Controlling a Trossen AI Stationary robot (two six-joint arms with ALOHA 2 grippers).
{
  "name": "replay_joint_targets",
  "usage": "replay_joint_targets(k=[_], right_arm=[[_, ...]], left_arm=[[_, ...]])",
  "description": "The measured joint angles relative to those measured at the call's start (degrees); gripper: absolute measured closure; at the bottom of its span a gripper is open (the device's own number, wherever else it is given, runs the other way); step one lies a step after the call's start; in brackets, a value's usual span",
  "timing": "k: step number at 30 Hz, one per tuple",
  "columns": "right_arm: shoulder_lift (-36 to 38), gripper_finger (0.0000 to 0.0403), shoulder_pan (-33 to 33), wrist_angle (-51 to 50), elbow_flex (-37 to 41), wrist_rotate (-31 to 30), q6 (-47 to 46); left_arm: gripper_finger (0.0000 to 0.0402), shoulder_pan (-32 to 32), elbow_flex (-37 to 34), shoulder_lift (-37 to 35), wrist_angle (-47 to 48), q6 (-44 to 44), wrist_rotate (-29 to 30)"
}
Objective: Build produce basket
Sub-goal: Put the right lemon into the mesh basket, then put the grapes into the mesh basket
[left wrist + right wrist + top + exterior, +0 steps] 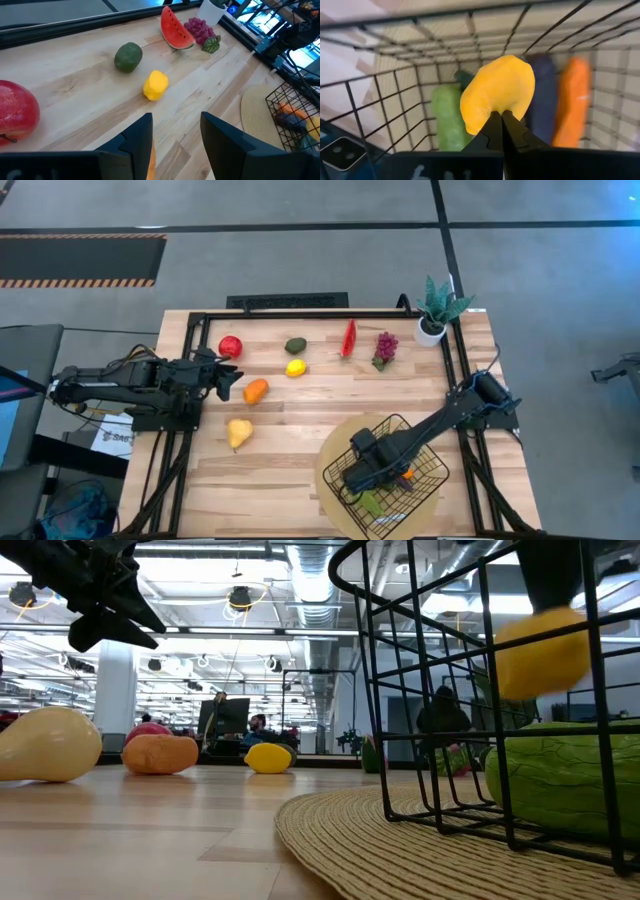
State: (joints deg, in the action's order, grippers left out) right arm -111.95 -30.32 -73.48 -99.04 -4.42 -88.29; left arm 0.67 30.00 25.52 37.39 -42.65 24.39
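Observation:
The black wire basket (402, 421) stands on a round tan mat (333, 467) at the table's near right. My right gripper (501, 120) reaches down into it, shut on a yellow lemon (497, 92). Below the lemon lie a green cucumber (446, 117), a dark aubergine (543, 100) and an orange carrot (573, 100). My left gripper (176, 131) hangs open above the table's left side, high up and to the left of the orange (255, 391). The orange, a red apple (230, 346), a pear (238, 432), an avocado (128, 56), a second lemon (155, 85), a watermelon slice (175, 27) and grapes (199, 29) lie on the wood. My right gripper pinches one end of the lemon (498, 110) between its two fingertips, coming from above and pointing down. The lemon hangs below the fingers inside the basket walls (540, 650), clear of the cucumber (565, 775) under it.
A small potted plant (435, 308) stands at the far right corner. A black frame rail (300, 314) runs along the table's far edge and down both sides. Bare wood lies between the pear and the mat.

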Motion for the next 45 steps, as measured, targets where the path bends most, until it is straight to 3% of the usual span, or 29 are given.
replay_joint_targets(k=[11,32,45], right_arm=[[-3.7,0.0397,-0.2,-0.7,-0.1,3.0,1.8],[-3.6,0.0317,0.4,-1.3,-0.1,3.1,4.8],[2.1,0.0321,4.6,-9.4,-5.0,4.5,8.3]], left_arm=[[0.0252,0.0,0.0,0.0,0.7,-0.5,-0.1],[0.0252,0.0,0.0,0.0,0.7,-0.6,0.1],[0.0252,0.0,0.0,0.0,0.7,0.0,0.0]])
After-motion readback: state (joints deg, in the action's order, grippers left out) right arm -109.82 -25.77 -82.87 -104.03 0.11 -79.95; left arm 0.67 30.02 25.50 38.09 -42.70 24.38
